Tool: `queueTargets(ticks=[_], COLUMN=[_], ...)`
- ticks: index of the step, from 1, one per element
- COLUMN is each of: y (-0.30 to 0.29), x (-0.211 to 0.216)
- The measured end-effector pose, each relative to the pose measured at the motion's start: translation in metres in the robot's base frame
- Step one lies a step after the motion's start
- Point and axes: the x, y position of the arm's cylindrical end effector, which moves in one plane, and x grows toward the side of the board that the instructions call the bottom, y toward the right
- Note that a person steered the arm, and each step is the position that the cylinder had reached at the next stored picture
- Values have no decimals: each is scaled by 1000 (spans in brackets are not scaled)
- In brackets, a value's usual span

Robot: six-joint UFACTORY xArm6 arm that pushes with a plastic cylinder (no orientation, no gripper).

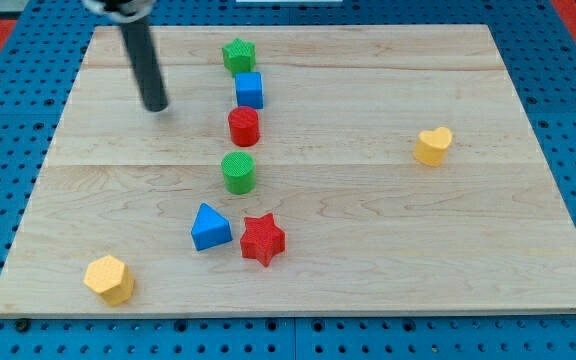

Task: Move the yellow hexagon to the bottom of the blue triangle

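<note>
The yellow hexagon (109,279) lies near the board's bottom left corner. The blue triangle (210,227) lies to its upper right, left of the board's centre, with the red star (262,239) touching or almost touching its right side. My tip (155,105) rests on the board at the upper left, far above the hexagon and well up and left of the triangle. It touches no block.
A column of blocks runs down the middle: green star (238,55), blue cube (250,90), red cylinder (244,126), green cylinder (238,172). A yellow heart (433,145) sits at the right. The wooden board (368,260) lies on a blue perforated table.
</note>
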Motion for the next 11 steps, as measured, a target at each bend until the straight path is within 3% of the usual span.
queueTargets(ticks=[1,2,3,6,7,8,11], y=[-34,-33,-36,19,-22,-13,165], x=[74,167,193,228,230,256,253])
